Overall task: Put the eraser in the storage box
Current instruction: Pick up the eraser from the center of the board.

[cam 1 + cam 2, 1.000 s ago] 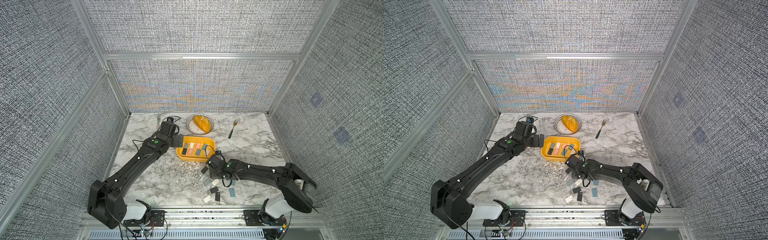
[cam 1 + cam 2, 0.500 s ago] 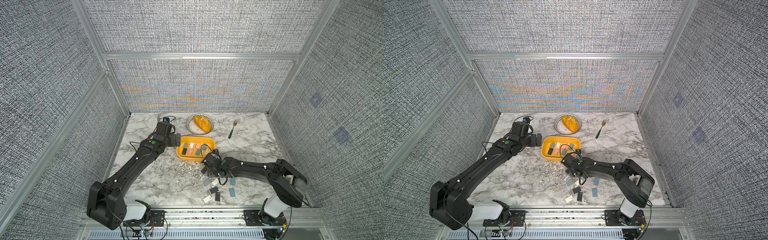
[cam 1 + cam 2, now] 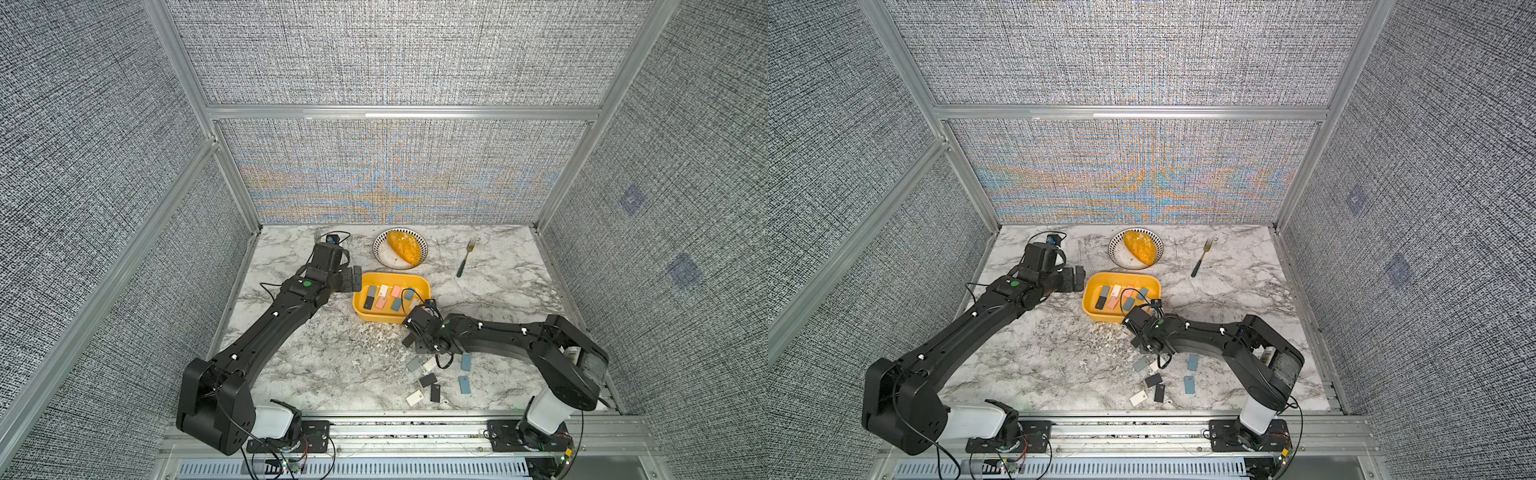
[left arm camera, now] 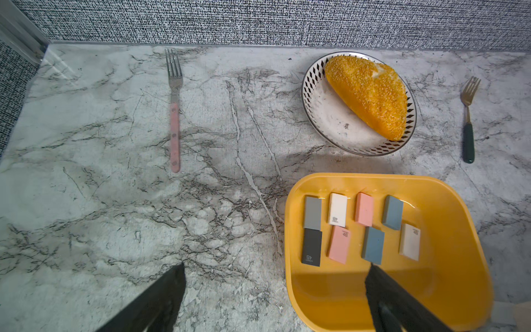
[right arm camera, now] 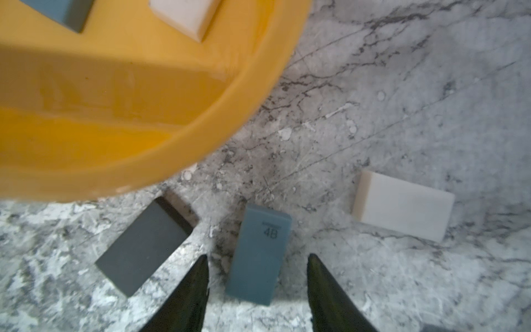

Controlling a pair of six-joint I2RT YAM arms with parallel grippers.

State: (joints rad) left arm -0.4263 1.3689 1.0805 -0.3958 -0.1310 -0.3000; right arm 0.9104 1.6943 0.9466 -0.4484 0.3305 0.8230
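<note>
Blue eraser [image 5: 260,255] lies flat on the counter [image 5: 373,115] just outside the yellow storage box [image 5: 172,149], its long axis pointing toward the box's rim, "4B" end nearest it. Right pincer [image 5: 258,256] straddles it, jaws apart, seemingly not yet touching. Left pincer [image 4: 275,265] stands spread wide at the box's edge.

Plate [image 4: 330,120]: white, diamond-patterned rim, near the back wall.
Bread [image 4: 369,95]: golden, seeded, lying on the plate.
Green-handled fork [image 4: 467,120]: right of the plate, apart.
Pink-handled fork [image 4: 174,115]: well left of the plate.
Table [image 4: 115,201]: grey-veined marble.
</note>
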